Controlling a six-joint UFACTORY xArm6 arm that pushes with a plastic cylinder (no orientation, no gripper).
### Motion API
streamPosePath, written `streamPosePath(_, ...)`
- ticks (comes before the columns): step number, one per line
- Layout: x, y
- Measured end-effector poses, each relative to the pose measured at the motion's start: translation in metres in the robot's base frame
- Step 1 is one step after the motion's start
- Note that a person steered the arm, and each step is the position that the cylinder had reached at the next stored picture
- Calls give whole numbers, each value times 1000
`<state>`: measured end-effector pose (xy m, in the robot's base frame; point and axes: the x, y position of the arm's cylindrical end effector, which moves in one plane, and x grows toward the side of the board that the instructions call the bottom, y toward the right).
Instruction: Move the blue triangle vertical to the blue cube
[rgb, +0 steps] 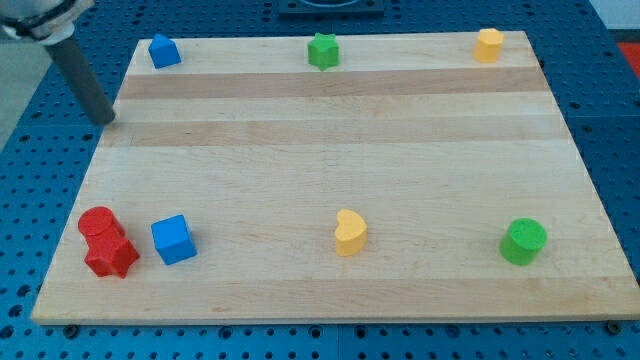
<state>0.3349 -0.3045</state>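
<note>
Rod cut off at view's top-left; my tip (106, 121) at counter (330, 150) left edge, no end effector jaws. Blue triangle (164, 50) top-left; blue cube (174, 239) bottom-left beside red blocks (106, 243), shapes unclear. No writing.

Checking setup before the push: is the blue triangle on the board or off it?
On: the blue triangle sits inside the wooden board's top-left corner.
</note>
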Motion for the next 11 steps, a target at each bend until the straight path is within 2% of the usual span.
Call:
streamPosePath(1,-82,0)
streamPosePath(2,-132,0)
streamPosePath(3,-143,10)
streamPosePath(4,-121,52)
streamPosePath(6,-10,113)
streamPosePath(8,-69,119)
streamPosePath(9,-40,151)
streamPosePath(10,22,152)
streamPosePath(11,67,152)
